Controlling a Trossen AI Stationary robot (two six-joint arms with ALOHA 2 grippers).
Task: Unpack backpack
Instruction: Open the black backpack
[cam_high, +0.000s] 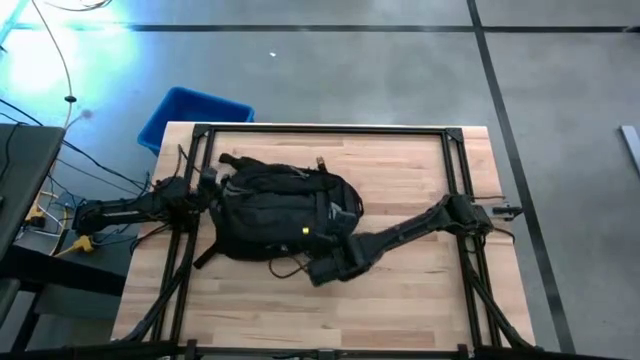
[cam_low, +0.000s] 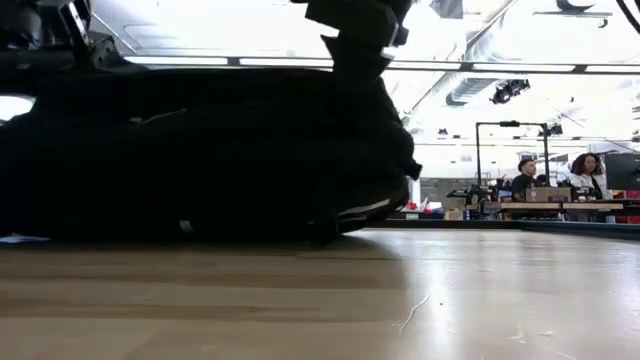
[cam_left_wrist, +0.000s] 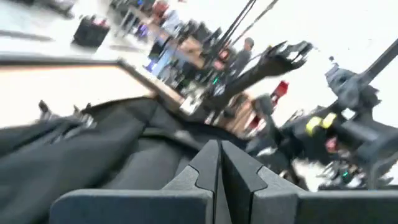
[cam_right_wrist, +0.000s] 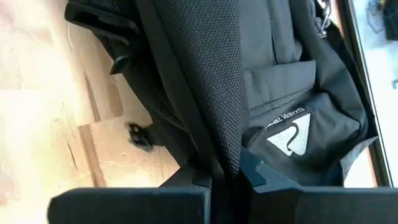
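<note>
Reaching across the wooden surface (cam_high: 420, 290), the right gripper (cam_right_wrist: 225, 175) is clenched on the backpack (cam_high: 275, 210)'s woven strap (cam_right_wrist: 205, 74); the left gripper (cam_left_wrist: 219, 155) is clenched empty at its soft side.

one backpack (cam_high: 278, 208), one blue bin (cam_high: 192, 113), two arms (cam_high: 410, 232)

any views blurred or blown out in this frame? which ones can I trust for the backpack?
Left wrist view: motion-blurred, with the backpack smeared behind the shut left gripper. Low view: backlit, the backpack a black silhouette against blown-out ceiling lights. High view: glare on the floor at upper left, the backpack evenly lit. Right wrist view: sharp, fabric weave readable, with a strap pinched in the right gripper.
</note>
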